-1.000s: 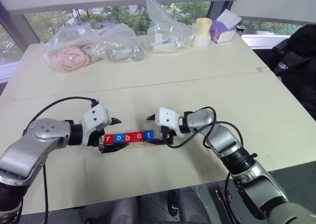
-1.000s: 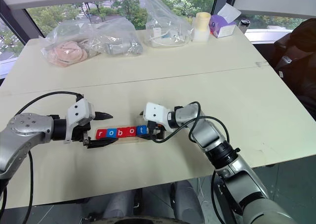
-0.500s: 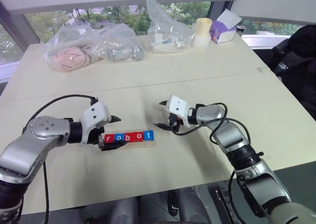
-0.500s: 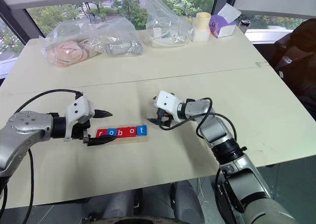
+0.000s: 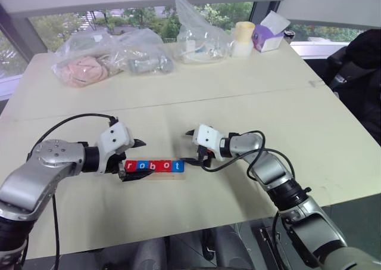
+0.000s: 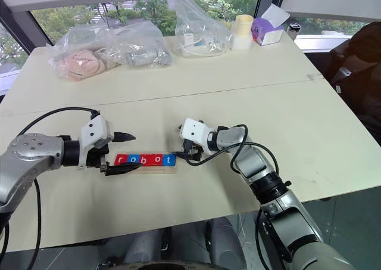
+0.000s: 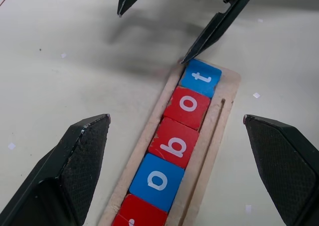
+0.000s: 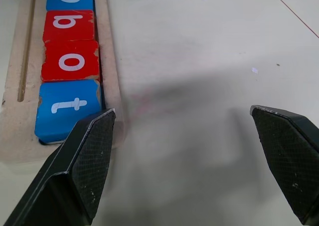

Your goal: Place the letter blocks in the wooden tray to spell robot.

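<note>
Near the front of the desk [image 5: 250, 109], at about six o'clock from its centre, we find the wooden tray [image 5: 153, 173] with the letter blocks [image 5: 154, 165] lined up in its slot, reading r, o, b, o, t from left to right. Our left gripper [image 5: 134, 161] sits at the tray's nine o'clock end, jaws spread wide and holding nothing, one finger on each side of the tray's r end. Our right gripper [image 5: 191, 146] sits at the tray's three o'clock end, jaws likewise wide and empty, its lower fingertip right at the tray's corner beside the blue t block [image 7: 200, 77]. We judge the word to be complete. Our worry is that fingertip: from the wrist views we cannot tell whether it touches the wood, and any sideways pull of that arm could drag the tray or tip the t out of its slot. A careless withdrawal on the left could equally nudge the r end and skew the row.
</note>
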`<action>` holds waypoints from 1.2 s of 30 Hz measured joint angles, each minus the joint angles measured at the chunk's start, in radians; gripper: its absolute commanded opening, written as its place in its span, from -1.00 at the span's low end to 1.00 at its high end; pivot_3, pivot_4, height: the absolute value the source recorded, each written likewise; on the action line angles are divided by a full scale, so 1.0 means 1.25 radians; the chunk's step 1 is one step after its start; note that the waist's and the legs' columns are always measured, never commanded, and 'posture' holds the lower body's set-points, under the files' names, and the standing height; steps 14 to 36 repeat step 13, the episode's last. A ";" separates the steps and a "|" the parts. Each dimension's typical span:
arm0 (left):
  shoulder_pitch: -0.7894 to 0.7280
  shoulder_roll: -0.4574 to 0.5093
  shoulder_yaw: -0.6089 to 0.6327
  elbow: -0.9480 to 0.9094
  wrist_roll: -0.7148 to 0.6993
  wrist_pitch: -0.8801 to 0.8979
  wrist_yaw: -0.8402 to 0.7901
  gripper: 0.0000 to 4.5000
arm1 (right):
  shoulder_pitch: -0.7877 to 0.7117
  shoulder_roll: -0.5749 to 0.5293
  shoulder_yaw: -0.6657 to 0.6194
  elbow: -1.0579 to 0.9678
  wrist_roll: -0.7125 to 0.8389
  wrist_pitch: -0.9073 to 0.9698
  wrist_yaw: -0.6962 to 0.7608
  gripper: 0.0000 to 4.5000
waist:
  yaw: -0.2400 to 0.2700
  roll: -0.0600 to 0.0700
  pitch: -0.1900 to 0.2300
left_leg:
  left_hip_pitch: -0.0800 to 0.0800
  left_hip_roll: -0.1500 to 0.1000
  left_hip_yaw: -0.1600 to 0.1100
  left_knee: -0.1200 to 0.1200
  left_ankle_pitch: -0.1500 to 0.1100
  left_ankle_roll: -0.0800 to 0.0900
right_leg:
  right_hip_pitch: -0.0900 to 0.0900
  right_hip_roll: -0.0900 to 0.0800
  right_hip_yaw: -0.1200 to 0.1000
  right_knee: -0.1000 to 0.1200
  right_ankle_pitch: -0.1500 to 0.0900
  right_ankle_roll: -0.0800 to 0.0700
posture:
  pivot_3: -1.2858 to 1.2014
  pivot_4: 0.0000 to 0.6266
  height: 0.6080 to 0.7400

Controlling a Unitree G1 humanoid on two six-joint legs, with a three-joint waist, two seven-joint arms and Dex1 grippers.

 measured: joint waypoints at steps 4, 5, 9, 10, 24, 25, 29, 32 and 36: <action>0.000 -0.009 0.002 0.003 -0.005 0.001 0.004 1.00 | -0.005 -0.010 -0.009 0.003 -0.010 -0.005 -0.023 0.97 | 0.000 0.000 0.000 | 0.000 0.000 0.000 0.000 0.000 0.000 | 0.000 0.000 0.000 0.000 0.000 0.000 | 0.03 -0.52 1.00; 0.000 -0.014 0.003 0.008 -0.011 0.002 0.004 1.00 | -0.009 -0.015 -0.014 0.002 -0.010 -0.005 -0.027 0.97 | 0.001 0.000 0.000 | 0.000 0.000 0.000 0.000 0.000 0.000 | 0.000 0.000 0.000 0.000 0.000 0.000 | 0.03 -0.52 1.00; 0.062 0.007 0.050 0.040 -0.026 0.002 -0.015 1.00 | 0.011 -0.083 -0.088 -0.091 0.036 0.077 -0.006 0.97 | 0.001 0.000 0.000 | 0.000 0.000 0.000 -0.001 0.000 0.000 | 0.000 0.000 0.000 0.000 0.000 0.000 | 0.03 -0.52 1.00; 0.092 0.021 0.071 0.045 -0.027 0.002 -0.022 1.00 | 0.038 -0.112 -0.114 -0.147 0.066 0.125 0.011 0.97 | 0.001 0.000 0.000 | 0.000 0.000 0.000 -0.001 0.000 0.000 | 0.000 0.000 0.000 0.000 0.000 0.001 | 0.03 -0.52 1.00; 0.175 0.046 0.151 0.049 -0.036 0.006 -0.044 1.00 | 0.143 -0.199 -0.182 -0.321 0.180 0.296 0.063 0.97 | 0.004 0.000 0.000 | 0.000 0.000 0.000 -0.002 0.000 0.000 | -0.001 -0.001 0.000 -0.001 -0.001 0.001 | 0.03 -0.52 1.00; 0.175 0.046 0.151 0.049 -0.036 0.006 -0.044 1.00 | 0.143 -0.199 -0.182 -0.321 0.180 0.296 0.063 0.97 | 0.004 0.000 0.000 | 0.000 0.000 0.000 -0.002 0.000 0.000 | -0.001 -0.001 0.000 -0.001 -0.001 0.001 | 0.03 -0.52 1.00; 0.175 0.046 0.151 0.049 -0.036 0.006 -0.044 1.00 | 0.143 -0.199 -0.182 -0.321 0.180 0.296 0.063 0.97 | 0.004 0.000 0.000 | 0.000 0.000 0.000 -0.002 0.000 0.000 | -0.001 -0.001 0.000 -0.001 -0.001 0.001 | 0.03 -0.52 1.00; 0.175 0.046 0.151 0.049 -0.036 0.006 -0.044 1.00 | 0.143 -0.199 -0.182 -0.321 0.180 0.296 0.063 0.97 | 0.004 0.000 0.000 | 0.000 0.000 0.000 -0.002 0.000 0.000 | -0.001 -0.001 0.000 -0.001 -0.001 0.001 | 0.03 -0.52 1.00; 0.175 0.046 0.151 0.049 -0.036 0.006 -0.044 1.00 | 0.143 -0.199 -0.182 -0.321 0.180 0.296 0.063 0.97 | 0.004 0.000 0.000 | 0.000 0.000 0.000 -0.002 0.000 0.000 | -0.001 -0.001 0.000 -0.001 -0.001 0.001 | 0.03 -0.52 1.00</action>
